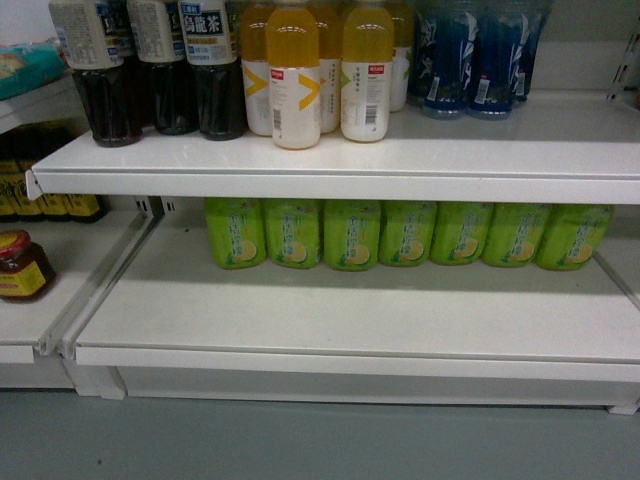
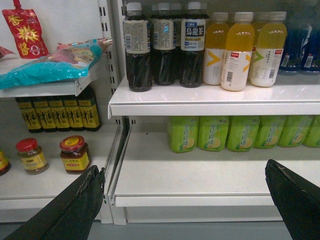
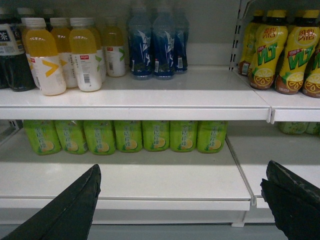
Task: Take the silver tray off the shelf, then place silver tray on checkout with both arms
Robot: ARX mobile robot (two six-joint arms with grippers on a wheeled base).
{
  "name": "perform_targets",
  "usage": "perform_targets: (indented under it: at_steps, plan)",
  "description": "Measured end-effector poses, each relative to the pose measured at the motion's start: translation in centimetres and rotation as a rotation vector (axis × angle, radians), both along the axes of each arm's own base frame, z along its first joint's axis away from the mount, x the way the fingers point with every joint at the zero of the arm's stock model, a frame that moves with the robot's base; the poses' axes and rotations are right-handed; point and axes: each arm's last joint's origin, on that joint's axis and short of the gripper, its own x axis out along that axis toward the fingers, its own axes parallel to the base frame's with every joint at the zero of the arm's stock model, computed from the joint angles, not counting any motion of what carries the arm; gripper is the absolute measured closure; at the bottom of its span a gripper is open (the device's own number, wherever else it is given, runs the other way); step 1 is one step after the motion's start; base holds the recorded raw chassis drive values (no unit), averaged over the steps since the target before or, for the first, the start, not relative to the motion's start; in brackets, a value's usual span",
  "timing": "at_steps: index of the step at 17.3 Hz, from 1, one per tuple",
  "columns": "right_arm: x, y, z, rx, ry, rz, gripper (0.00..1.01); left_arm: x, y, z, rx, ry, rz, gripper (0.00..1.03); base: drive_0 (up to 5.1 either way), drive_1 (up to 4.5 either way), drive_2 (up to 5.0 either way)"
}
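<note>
Two smooth white metal shelf boards (image 1: 400, 150), ribbed green bottles (image 1: 400, 232), both black claws spread, left claw (image 2: 185, 200), right claw (image 3: 182, 200)

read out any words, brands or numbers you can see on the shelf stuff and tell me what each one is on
"乌龙茶": dark tea bottle.
"VLT": yellow-capped bottle.
"香" and "酱", less surely: red pouch.
Orange bottles, green bottles, blue bottles, jars: print too small or blurred.

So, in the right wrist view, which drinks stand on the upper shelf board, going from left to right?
Dark tea bottles with white caps → yellow-orange juice bottles with white labels → blue water bottles → past the slotted upright strip, brown lemon-tea bottles with yellow caps and green lettering.
</note>
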Motion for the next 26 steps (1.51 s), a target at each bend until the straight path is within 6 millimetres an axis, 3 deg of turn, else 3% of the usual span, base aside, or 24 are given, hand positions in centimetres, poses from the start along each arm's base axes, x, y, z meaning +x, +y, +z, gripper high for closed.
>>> perform_targets:
  at_steps: [26]
  plan:
    - [0.00, 0.00, 0.00, 0.000, 0.000, -0.001, 0.03, 0.00, 0.00, 0.01, 0.000, 0.000, -0.002, 0.05, 0.0, 0.00, 0.0]
